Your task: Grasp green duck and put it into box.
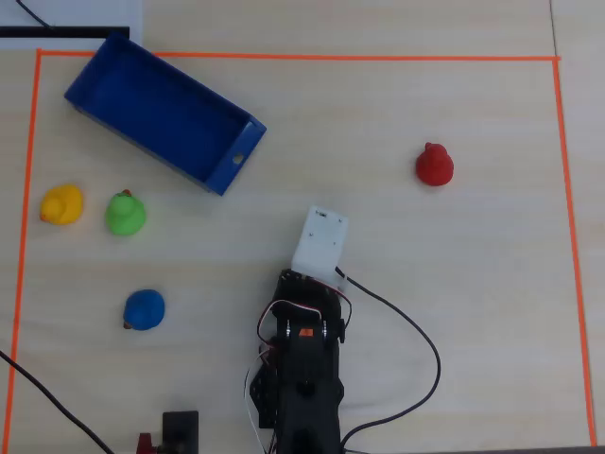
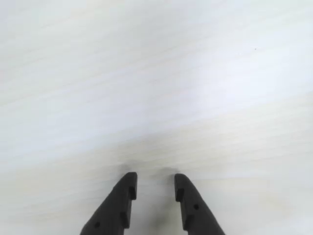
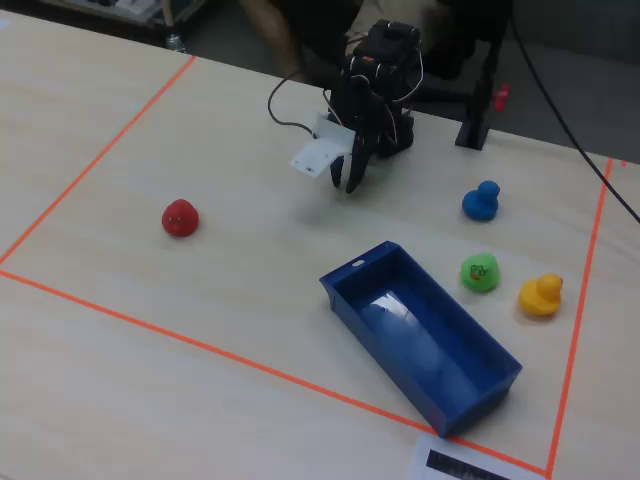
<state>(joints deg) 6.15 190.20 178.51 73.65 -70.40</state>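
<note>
Meanwhile, the gripper (image 2: pixel 155 188) hangs empty with jaws slightly parted over bare table, well apart from the green duck (image 1: pixel 125 213), which sits between the yellow duck (image 1: pixel 62 203) and the box (image 1: pixel 113 80); probably light and squashy, best pinched across its body.

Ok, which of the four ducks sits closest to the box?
The green duck, just off the box's long side with the yellow duck beside it; the blue duck and red duck lie farther away.

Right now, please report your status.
Gripper nearly shut, empty, over bare table. Green duck untouched, outside the box, beside yellow duck. Path clear.
</note>
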